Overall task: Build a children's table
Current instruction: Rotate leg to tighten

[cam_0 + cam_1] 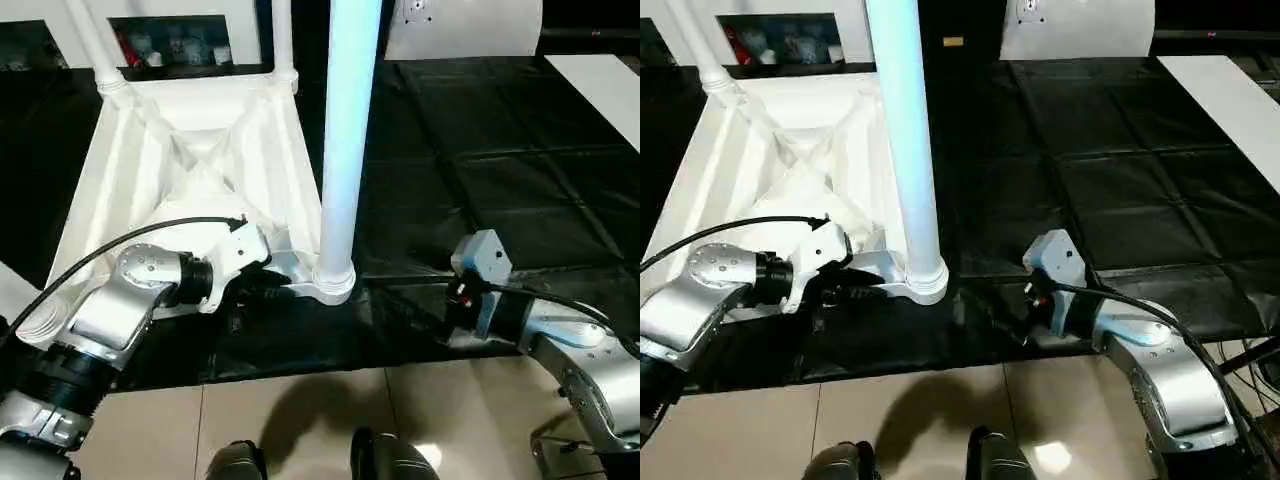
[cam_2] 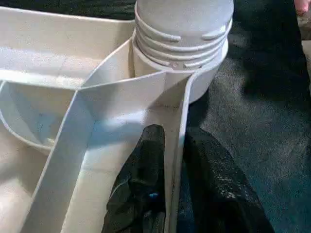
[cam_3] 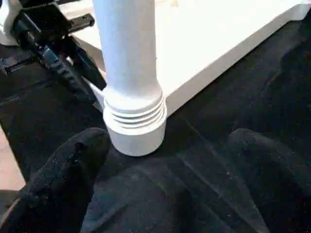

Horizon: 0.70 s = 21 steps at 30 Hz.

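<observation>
Table top: white plastic, rectangular, lying ribbed side up on a black floor mat; landmark for all entries below.

Legs: four stand upright in the top's round corner sockets. Nearest leg at the near corner closest to the right arm; two more, leg and leg, at the far corners. The fourth socket, at the near corner beside the left forearm, holds a leg too. Judged: all four legs fitted; no loose leg sighted.

Left gripper: fingers narrowly apart, straddling the top's thin side wall just beside the nearest leg's socket; they appear to pinch it.

Right gripper: fingers spread wide, holding nothing, low over the mat just beside the nearest leg's base.

Writing, brands, labels: none legible.
</observation>
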### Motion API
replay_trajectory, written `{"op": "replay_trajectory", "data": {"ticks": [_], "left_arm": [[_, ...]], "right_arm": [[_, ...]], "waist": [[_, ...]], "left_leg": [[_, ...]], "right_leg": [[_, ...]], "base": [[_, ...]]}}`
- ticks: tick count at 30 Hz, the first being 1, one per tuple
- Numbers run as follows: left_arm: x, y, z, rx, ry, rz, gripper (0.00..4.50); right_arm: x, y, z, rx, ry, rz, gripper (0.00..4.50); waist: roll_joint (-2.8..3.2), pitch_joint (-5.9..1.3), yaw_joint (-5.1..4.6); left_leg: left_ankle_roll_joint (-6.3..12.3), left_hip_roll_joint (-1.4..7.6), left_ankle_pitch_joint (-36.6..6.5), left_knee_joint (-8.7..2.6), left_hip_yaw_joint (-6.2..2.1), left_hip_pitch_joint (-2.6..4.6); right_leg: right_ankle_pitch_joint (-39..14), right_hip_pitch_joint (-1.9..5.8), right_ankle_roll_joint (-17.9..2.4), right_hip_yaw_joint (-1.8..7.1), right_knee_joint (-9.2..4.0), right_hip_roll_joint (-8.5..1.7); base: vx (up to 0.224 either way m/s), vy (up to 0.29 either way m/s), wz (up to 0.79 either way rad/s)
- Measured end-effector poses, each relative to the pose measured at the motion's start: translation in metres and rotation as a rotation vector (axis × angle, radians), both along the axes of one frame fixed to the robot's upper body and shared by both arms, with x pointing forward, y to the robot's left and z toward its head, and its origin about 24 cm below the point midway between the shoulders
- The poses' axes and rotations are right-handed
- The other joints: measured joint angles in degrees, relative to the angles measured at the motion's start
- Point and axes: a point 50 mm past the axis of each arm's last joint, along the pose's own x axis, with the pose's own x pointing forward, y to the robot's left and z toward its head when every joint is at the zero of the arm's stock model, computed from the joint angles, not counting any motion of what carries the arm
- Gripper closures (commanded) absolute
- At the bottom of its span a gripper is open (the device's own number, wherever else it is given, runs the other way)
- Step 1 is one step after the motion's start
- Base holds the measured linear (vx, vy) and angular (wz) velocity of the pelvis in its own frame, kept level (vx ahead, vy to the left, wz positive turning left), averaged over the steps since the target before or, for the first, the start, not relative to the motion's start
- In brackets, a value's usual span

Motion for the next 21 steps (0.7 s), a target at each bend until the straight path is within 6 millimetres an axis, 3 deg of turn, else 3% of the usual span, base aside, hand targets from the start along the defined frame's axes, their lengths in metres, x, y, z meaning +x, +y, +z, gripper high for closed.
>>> {"op": "replay_trajectory", "data": {"ticks": [6, 13, 17, 19, 21], "left_arm": [[0.0, 0.001, 0.0, 0.01, -0.005, -0.022, 4.41], [0.0, 0.002, 0.002, 0.058, -0.063, -0.126, 4.49], [-0.004, 0.001, 0.0, 0.054, -0.072, -0.213, 4.5], [-0.006, -0.002, -0.001, 0.052, -0.076, -0.253, 4.5], [-0.007, -0.004, -0.002, 0.044, -0.078, -0.295, 4.5]], "right_arm": [[0.002, 0.003, 0.004, 0.0, -0.01, 0.028, 0.0], [0.015, 0.013, 0.009, 0.009, -0.017, 0.111, 0.0], [0.025, 0.023, 0.013, 0.046, -0.01, 0.223, 0.18], [0.027, 0.026, 0.014, 0.069, -0.003, 0.276, 0.18], [0.031, 0.027, 0.013, 0.075, 0.022, 0.336, 0.46]], "waist": [[0.05, -0.05, -0.05], [0.09, -0.07, -0.34], [0.14, -0.1, 0.09], [0.14, -0.11, 0.78], [0.13, -0.12, 1.5]], "left_leg": [[0.0, 0.0, 0.0, 0.0, 0.0, 0.0], [0.01, 0.02, 0.0, -0.03, 0.01, -0.03], [0.0, 0.02, 0.0, -0.01, 0.03, -0.03], [0.01, -0.01, 0.0, -0.01, 0.04, -0.06], [0.02, -0.03, 0.0, 0.04, 0.05, -0.07]], "right_leg": [[0.0, 0.0, 0.0, 0.0, 0.0, 0.0], [0.0, -0.04, 0.0, 0.02, 0.02, 0.01], [0.0, -0.03, -0.1, -0.01, 0.02, 0.0], [0.0, -0.03, -0.1, -0.01, 0.03, -0.04], [0.1, -0.02, -0.3, -0.01, 0.04, -0.07]], "base": [[0.0, 0.0, 0.0], [0.0, 0.0, 0.0], [0.0, 0.0, 0.0], [0.0, 0.0, 0.0], [0.0, 0.0, 0.0]]}}
